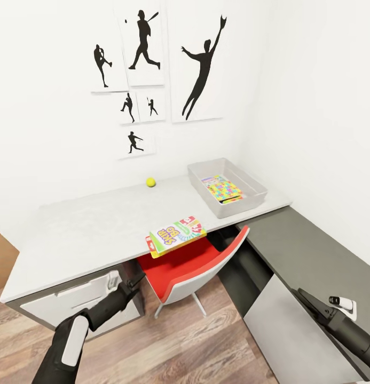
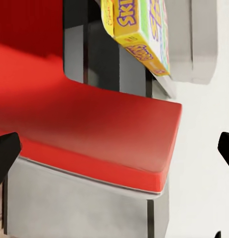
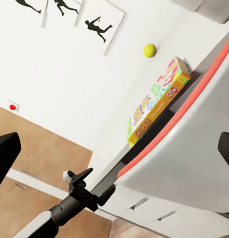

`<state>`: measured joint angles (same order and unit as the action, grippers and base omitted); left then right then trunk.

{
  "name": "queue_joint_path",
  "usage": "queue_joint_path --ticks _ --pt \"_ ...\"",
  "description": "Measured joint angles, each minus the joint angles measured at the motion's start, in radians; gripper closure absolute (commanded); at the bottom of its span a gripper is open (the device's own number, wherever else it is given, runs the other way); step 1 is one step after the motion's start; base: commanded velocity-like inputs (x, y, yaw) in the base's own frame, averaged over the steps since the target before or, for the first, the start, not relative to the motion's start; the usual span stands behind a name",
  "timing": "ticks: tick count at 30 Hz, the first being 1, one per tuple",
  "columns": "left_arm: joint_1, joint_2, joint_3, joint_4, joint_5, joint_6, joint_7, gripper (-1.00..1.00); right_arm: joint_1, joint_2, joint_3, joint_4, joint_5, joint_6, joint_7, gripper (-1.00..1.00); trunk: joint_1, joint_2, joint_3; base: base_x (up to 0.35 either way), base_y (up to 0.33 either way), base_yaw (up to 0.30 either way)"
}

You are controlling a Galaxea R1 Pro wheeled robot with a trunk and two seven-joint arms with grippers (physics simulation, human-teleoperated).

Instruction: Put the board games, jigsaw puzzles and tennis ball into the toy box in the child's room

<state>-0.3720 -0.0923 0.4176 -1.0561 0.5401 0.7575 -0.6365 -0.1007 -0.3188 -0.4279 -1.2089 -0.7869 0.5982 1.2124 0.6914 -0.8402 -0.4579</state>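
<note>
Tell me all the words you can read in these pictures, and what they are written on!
"SKIP BO": big purple letters on the yellow game box at the desk's front edge.
Purple lettering in an orange oval on the same box's side: "SKIP BO" again.
Colourful lid in the grey bin: print too small to read.
Wall pictures: black sports figures, no words.

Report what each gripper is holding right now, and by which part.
Nothing is held. The left gripper and the right gripper both stand open and empty, short of the yellow board game lying at the table's front edge.
</note>
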Motion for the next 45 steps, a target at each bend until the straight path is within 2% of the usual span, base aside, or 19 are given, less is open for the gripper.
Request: queue_joint_path --ticks 9,14,18,31,34,38,41,45 --pt "0.000 0.001 0.003 -0.020 0.002 -0.019 -0.012 -1.00 0.000 0.001 0.000 0.000 0.000 -0.005 0.001 -1.00 0.000 0.000 0.000 0.000 0.000 0.000" --pt "0.000 0.001 0.008 -0.019 0.019 -0.112 -0.057 -1.00 0.000 0.001 0.000 0.000 0.000 -0.006 0.001 -1.00 0.000 0.000 0.000 0.000 0.000 0.000" --pt "0.000 0.000 0.007 -0.013 0.025 -0.145 -0.072 -1.00 0.000 0.000 -0.001 0.000 0.000 -0.007 0.002 -1.00 0.000 0.000 0.000 0.000 0.000 0.000" --pt "0.000 -0.012 -0.002 -0.008 0.012 -0.175 -0.070 -1.00 0.000 0.000 -0.002 0.000 0.000 -0.007 0.002 -1.00 0.000 0.000 0.000 0.000 0.000 0.000" --pt "0.000 -0.018 -0.005 -0.006 0.013 -0.216 -0.070 -1.00 0.000 0.000 -0.002 0.000 0.000 -0.007 0.003 -1.00 0.000 0.000 0.000 0.000 0.000 0.000" --pt "0.003 -0.044 -0.019 0.024 0.013 -0.337 -0.074 -1.00 0.000 0.000 -0.002 0.000 0.000 -0.007 0.003 -1.00 0.000 0.000 0.000 0.000 0.000 0.000" --pt "0.005 -0.052 -0.023 0.056 0.013 -0.411 -0.078 -1.00 0.000 0.000 -0.002 0.000 0.000 -0.007 0.003 -1.00 0.000 0.000 0.000 0.000 0.000 0.000" --pt "0.006 -0.057 -0.026 0.095 0.013 -0.470 -0.081 -1.00 0.000 -0.001 -0.002 0.000 0.000 -0.007 0.003 -1.00 0.000 0.000 0.000 0.000 0.000 0.000"
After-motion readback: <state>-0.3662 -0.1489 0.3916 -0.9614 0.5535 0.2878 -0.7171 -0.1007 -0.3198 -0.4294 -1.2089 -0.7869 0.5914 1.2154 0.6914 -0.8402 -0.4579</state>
